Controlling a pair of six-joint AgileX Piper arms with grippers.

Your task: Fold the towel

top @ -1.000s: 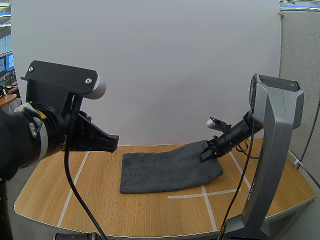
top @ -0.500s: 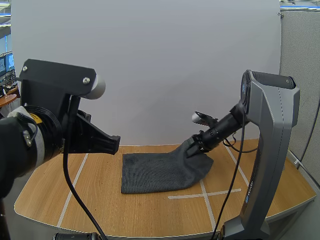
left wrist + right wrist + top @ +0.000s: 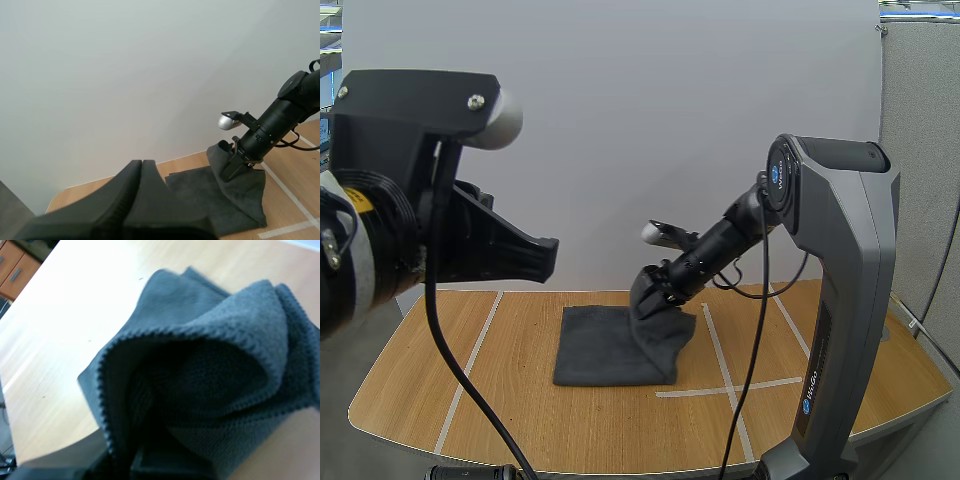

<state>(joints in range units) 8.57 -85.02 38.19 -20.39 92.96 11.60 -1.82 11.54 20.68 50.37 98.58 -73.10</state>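
One fold is in hand: our right gripper (image 3: 657, 293) is clamped on a lifted edge of the towel (image 3: 605, 352), above its middle on the table (image 3: 520, 420). Next, we judge, that edge must travel to 9 o'clock and be lined up there before the gripper lets go. Our left gripper (image 3: 141, 167) hangs closed, empty.

No legible text; right arm (image 3: 845, 300) marking unreadable.

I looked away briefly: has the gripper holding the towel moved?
Yes. The right gripper, shut on the towel, has swung left across the white tape line, carrying that edge over the rest.
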